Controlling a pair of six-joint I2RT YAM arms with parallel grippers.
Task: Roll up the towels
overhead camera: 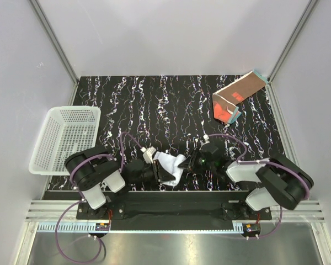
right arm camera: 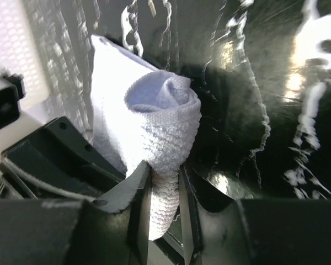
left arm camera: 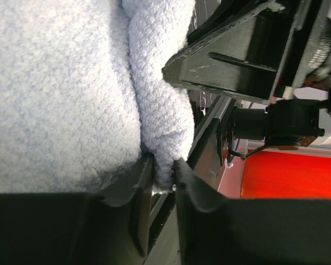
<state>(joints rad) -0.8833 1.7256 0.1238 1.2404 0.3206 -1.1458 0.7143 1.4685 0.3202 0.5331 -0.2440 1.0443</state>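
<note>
Left gripper (left arm camera: 164,165) stands narrow and pinches a fold of the white towel (overhead camera: 170,164). Right gripper (right arm camera: 164,172) is narrow too and grips the rolled end of the same towel from the other side. Well to the left of this towel stands the white basket (overhead camera: 66,138). Far behind the towel, to the right, lies the rust-brown towel (overhead camera: 237,96), partly folded.

Open passage runs over the middle and far side of the black marbled table (overhead camera: 154,99). The white perforated basket (overhead camera: 66,138) takes the left edge, the rust-brown towel (overhead camera: 237,96) the far right corner. Near centre, the left gripper (left arm camera: 163,168) and right gripper (right arm camera: 164,182) crowd the white towel (right arm camera: 160,105) from both sides, leaving no way through between them
</note>
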